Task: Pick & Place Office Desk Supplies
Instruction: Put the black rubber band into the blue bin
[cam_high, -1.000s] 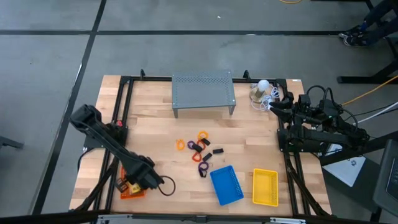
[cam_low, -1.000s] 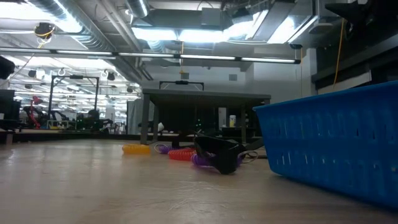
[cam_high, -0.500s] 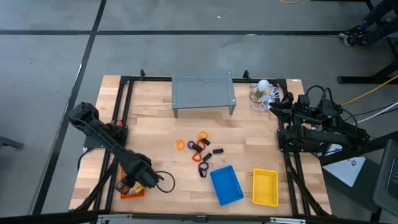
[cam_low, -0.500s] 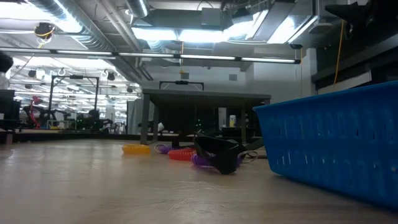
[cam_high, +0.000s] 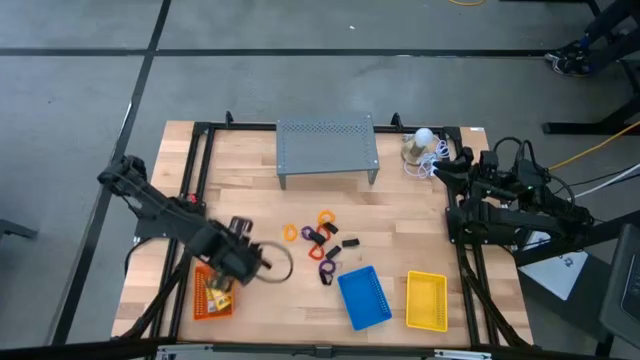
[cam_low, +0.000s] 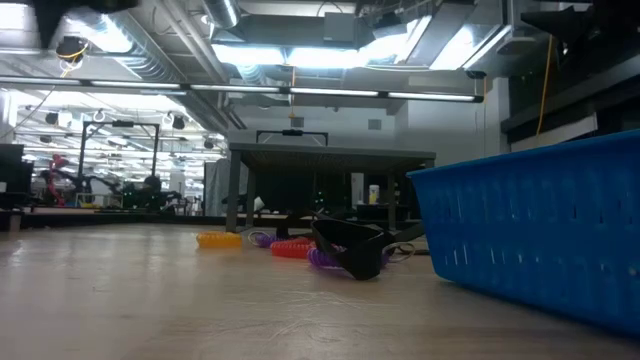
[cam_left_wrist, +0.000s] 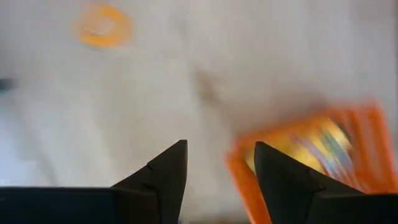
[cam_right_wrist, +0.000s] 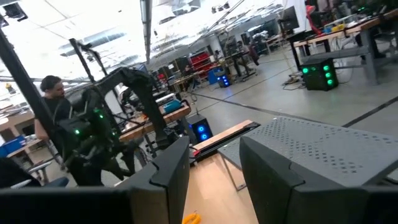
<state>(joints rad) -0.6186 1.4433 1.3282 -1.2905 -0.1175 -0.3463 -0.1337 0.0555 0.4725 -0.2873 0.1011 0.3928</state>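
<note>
High view: the left end effector (cam_high: 243, 262), fingers apart and empty, hovers beside the orange plastic basket (cam_high: 212, 297) holding yellow packets (cam_high: 217, 290); a careless sweep could scatter coloured loops (cam_high: 322, 217) mid-worktop.

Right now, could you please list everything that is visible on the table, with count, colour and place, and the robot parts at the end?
Perforated grey metal shelf: one, far edge, centre.
White round bulb with cord: one, far right corner.
Orange plastic basket: one, near left, yellow packets inside.
Blue plastic basket: one, near centre.
Yellow plastic basket: one, right of the blue one.
Thin orange loops: two, table centre.
Purple loops: two, near the clips.
Small black clips: a few, table centre.
Left tool: open, empty, beside the orange basket.
Right tool: right edge, idle.
</note>
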